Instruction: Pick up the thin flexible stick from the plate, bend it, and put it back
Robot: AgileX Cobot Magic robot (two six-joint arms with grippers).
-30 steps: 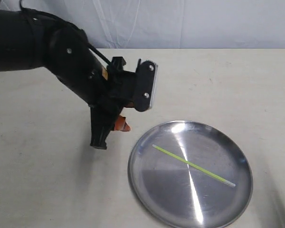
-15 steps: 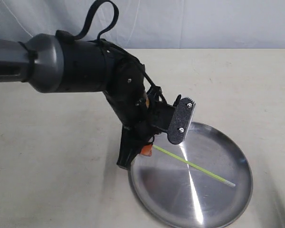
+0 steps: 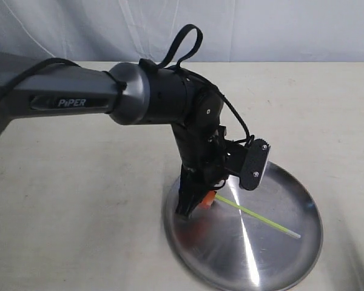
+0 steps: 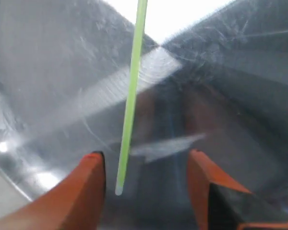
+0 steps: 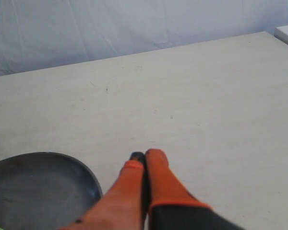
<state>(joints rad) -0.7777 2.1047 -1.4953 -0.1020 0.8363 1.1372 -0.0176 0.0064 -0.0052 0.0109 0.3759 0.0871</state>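
Orange-tipped and half open, my left pincer [image 3: 197,204] reaches in from the table's [image 3: 79,212] left side and hangs low over the left part of the plate [image 3: 303,200], which sits toward the right end of the table near the edge closest to the camera. The pincer grips nothing. Its fingers [image 4: 93,167] stand on either side of the stick's [image 4: 132,96] green end, which lies nearer one finger than the other. I judge I am set this way because the stick [image 3: 261,217] is so thin and lies flat on the slick metal. Straddling its end close to the surface should let one squeeze trap it instead of skating it across the plate [image 4: 230,72]. The stick lies straight on the plate, running from near the left rim across the middle, with its pale tip toward the right. Further right, outside the wide view, my right pincer [image 5: 145,160] is pressed closed on nothing above bare table [image 5: 182,86], with the plate's rim [image 5: 93,184] just beside it. It probably stands there because bending will need a second grip on the pale end.
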